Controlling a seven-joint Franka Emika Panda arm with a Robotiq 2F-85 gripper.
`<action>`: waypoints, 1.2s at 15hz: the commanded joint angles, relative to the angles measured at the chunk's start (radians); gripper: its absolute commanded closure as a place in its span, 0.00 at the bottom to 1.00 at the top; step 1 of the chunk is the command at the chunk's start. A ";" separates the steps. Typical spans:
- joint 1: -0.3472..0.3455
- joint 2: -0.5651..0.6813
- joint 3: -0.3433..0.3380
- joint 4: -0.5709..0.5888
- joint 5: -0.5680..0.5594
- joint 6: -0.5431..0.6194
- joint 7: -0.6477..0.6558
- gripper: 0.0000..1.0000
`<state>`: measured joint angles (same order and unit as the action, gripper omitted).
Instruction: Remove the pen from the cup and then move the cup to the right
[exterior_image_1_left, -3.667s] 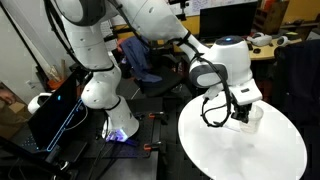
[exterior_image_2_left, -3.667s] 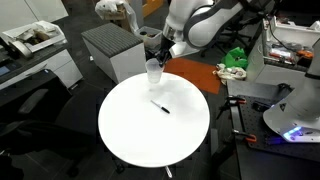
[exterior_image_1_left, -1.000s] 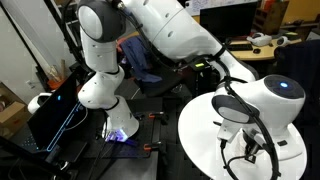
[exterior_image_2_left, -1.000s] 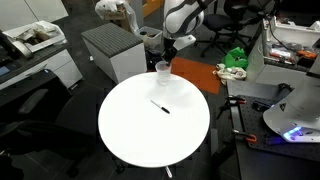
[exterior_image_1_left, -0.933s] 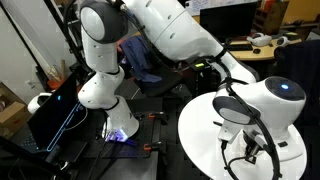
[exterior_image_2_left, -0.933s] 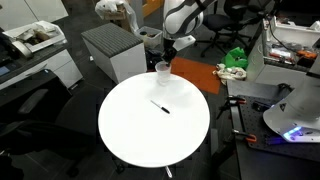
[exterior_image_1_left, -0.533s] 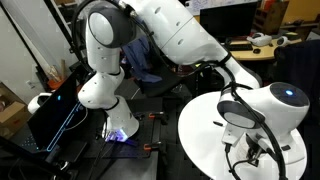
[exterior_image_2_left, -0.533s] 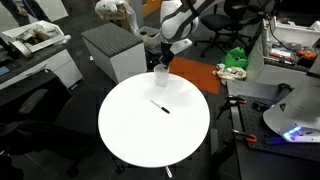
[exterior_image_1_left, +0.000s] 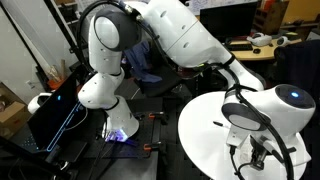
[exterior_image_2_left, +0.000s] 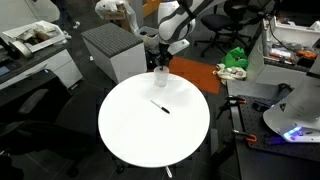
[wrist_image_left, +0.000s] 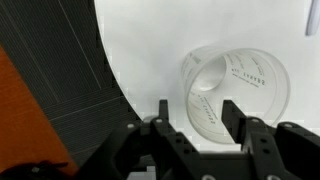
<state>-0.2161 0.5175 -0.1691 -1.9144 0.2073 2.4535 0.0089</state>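
The clear cup (exterior_image_2_left: 160, 72) stands upright at the rim of the round white table (exterior_image_2_left: 140, 130). In the wrist view I look down into the empty cup (wrist_image_left: 240, 90). My gripper (wrist_image_left: 197, 115) hangs just above it, open. Its left finger (wrist_image_left: 162, 112) is outside the cup's wall with a gap, and the right finger (wrist_image_left: 232, 112) is over the cup's inside. The dark pen (exterior_image_2_left: 160, 107) lies flat near the middle of the table, apart from the cup. In an exterior view the gripper (exterior_image_1_left: 257, 156) is low over the table (exterior_image_1_left: 205, 150), and the cup is hard to make out there.
The table's edge runs right beside the cup, with dark floor and an orange surface (wrist_image_left: 25, 120) below it. A grey cabinet (exterior_image_2_left: 112, 50) stands behind the table, next to an orange patch of floor (exterior_image_2_left: 195, 75) with a green object (exterior_image_2_left: 236, 58).
The arm has moved down and sideways over the cup at the table's edge. The cup is still at the table's edge; the pen has stayed where it was.
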 joint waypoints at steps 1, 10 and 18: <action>0.008 -0.008 -0.006 0.028 -0.047 -0.050 0.044 0.10; 0.090 -0.228 -0.030 -0.105 -0.228 0.045 0.107 0.00; 0.125 -0.343 0.053 -0.102 -0.248 0.066 0.046 0.00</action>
<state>-0.1037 0.2231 -0.1465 -1.9838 -0.0438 2.4999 0.0971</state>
